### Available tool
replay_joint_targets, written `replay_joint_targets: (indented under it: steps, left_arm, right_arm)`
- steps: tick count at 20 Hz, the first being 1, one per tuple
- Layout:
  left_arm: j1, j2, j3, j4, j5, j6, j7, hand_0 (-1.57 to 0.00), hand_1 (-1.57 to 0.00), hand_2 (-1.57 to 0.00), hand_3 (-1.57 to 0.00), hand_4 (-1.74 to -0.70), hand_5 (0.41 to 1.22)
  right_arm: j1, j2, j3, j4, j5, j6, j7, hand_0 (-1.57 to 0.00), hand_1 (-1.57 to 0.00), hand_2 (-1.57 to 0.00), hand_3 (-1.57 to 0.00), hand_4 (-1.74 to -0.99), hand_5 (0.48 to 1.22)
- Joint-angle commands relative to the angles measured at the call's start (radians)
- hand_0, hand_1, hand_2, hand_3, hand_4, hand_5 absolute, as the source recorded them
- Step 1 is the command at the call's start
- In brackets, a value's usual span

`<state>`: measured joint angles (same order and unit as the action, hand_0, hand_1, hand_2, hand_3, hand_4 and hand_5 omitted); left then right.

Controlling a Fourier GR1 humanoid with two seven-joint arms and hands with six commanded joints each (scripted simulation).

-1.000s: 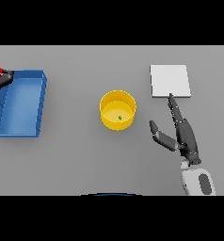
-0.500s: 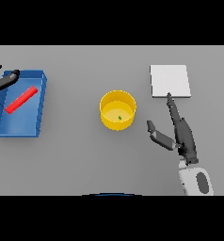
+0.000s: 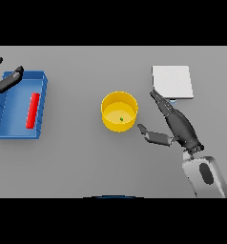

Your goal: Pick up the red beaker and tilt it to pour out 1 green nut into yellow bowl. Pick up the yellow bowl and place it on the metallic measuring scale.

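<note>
- Since the frame half a second back, the beaker (image 3: 33, 110) has swung from a diagonal lie to nearly parallel with the tray's long sides; a second back it was at the left hand, over the tray's far left corner.
- Right hand (image 3: 178, 126) has shifted left toward the bowl (image 3: 119, 111); before, its fingers reached up near the scale's near edge, now they angle up-left.
- Left hand (image 3: 5, 81) sits at the view's left edge, over the tray's far left corner, fingers spread and relaxed, holding nothing. It has barely moved in the last half second.
- Beaker: red, lying flat inside the blue tray (image 3: 41, 109), toward the right half, clear of the left hand.
- Bowl: yellow, upright on the table near centre, between tray and scale. One small green nut (image 3: 121, 119) lies on its floor.
- Right hand: open, fingers straight, thumb stuck out to the left toward the bowl's near right side. Thumb tip is just beside the bowl wall; can't tell if it touches. Nothing gripped.
- Scale (image 3: 172, 81): pale square plate at far right, well apart from the bowl. Right fingertips lie just beside its near left corner.
- Table (image 3: 87, 162): plain grey.
</note>
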<state>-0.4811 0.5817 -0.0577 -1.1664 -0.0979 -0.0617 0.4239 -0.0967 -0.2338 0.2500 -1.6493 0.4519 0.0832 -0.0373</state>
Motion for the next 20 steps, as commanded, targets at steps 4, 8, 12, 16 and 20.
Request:
replay_joint_targets:
  steps: [4, 8, 12, 16, 20]
  left_arm:
    - [0.002, -0.008, -0.002, 0.006, 0.000, 0.001, 0.013, -0.01, -0.01, -0.01, -0.01, -0.81, 0.687]
    - [0.009, -0.003, 0.001, -0.003, 0.006, -0.008, 0.010, 0.00, 0.00, 0.00, 0.00, -0.81, 0.689]
    - [0.016, 0.008, 0.013, -0.007, 0.020, -0.022, -0.002, 0.00, 0.00, 0.00, 0.00, -0.81, 0.692]
    - [0.009, 0.003, 0.006, -0.003, 0.015, -0.023, 0.006, 0.00, 0.00, 0.00, 0.00, -0.81, 0.696]
    - [0.005, 0.015, 0.017, 0.001, 0.015, -0.022, 0.000, 0.00, 0.00, 0.00, 0.00, -0.81, 0.701]
  right_arm:
    - [-0.128, -0.096, 0.104, 0.065, 0.166, 0.071, -0.012, 0.00, 0.00, 0.00, 0.00, -1.142, 0.627]
    - [-0.273, -0.152, 0.198, 0.135, 0.268, 0.150, -0.076, 0.00, 0.00, 0.00, 0.00, -1.162, 0.637]
    - [-0.377, -0.149, 0.276, 0.240, 0.335, 0.195, -0.113, 0.00, 0.00, 0.00, 0.00, -1.156, 0.642]
    - [-0.450, -0.151, 0.329, 0.335, 0.366, 0.243, -0.168, 0.00, 0.00, 0.00, 0.00, -1.157, 0.644]
    - [-0.525, -0.126, 0.385, 0.400, 0.396, 0.306, -0.168, 0.00, 0.00, 0.00, 0.00, -1.159, 0.663]
